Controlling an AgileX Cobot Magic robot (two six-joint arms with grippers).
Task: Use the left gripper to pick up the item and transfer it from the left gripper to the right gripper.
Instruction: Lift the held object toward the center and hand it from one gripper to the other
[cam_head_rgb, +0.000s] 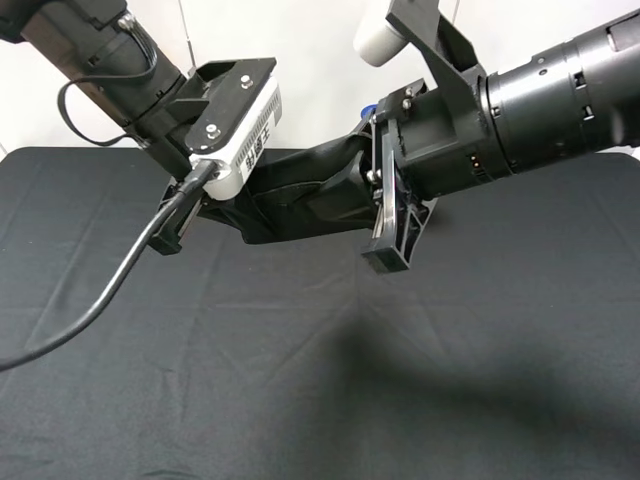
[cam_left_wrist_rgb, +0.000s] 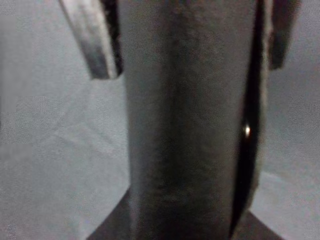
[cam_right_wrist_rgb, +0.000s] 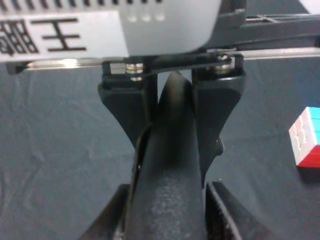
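Note:
The item (cam_head_rgb: 300, 195), a long matte black pouch, hangs in the air between both grippers, above the black cloth. My left gripper (cam_head_rgb: 185, 225), under its white-silver block, is shut on the pouch's left end. In the left wrist view its fingers (cam_left_wrist_rgb: 95, 45) press the pouch (cam_left_wrist_rgb: 190, 130) from both sides. My right gripper (cam_head_rgb: 395, 235) has its dark grey jaws around the pouch's right end. In the right wrist view its fingers (cam_right_wrist_rgb: 117, 212) sit tight against the pouch (cam_right_wrist_rgb: 167, 165), which runs away to the left gripper's clamped fingers (cam_right_wrist_rgb: 127, 107).
A coloured puzzle cube (cam_right_wrist_rgb: 307, 137) stands on the black cloth (cam_head_rgb: 300, 380) off to one side in the right wrist view. A blue bottle cap (cam_head_rgb: 368, 108) peeks out behind the right gripper. A thick black cable (cam_head_rgb: 110, 290) trails down from the left arm.

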